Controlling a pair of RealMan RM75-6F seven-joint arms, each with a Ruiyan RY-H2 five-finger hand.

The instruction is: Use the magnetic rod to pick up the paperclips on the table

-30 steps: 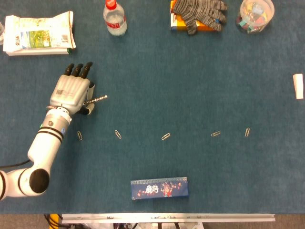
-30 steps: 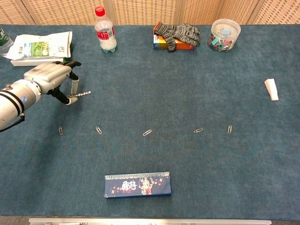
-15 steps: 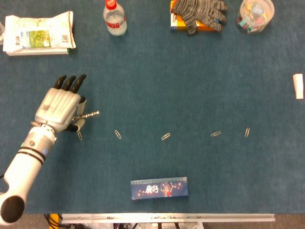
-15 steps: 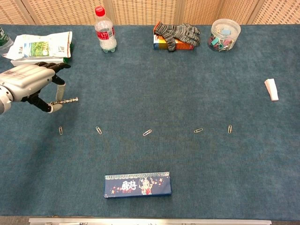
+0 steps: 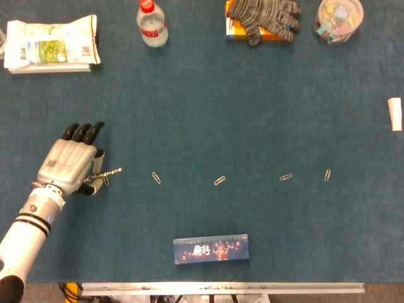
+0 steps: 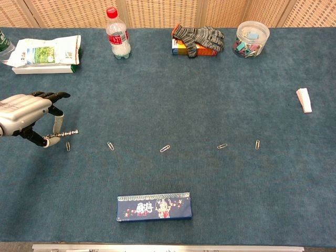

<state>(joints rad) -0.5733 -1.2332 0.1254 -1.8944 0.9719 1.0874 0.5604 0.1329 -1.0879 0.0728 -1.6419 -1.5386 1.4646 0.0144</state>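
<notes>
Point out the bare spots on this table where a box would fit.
The widest free patch lies between the back-row water bottle, glove and jar and the line of paperclips. Another lies right of the blue box. It is crowded at the left, where the left hand holds the magnetic rod.

Light was even and fairly bright across both views — soft and overhead, with no hard-edged shadows. The blue table cloth (image 5: 252, 113) showed uniform tone, slightly darker toward the corners in the head view. Only a faint, short shadow lay under the left hand (image 6: 23, 119). The water bottle (image 6: 118, 34) carried small highlights, and the plastic jar (image 5: 339, 20) a mild sheen. Focus was acceptable but soft — the paperclips (image 5: 219, 180) read as thin, grainy slivers.
</notes>
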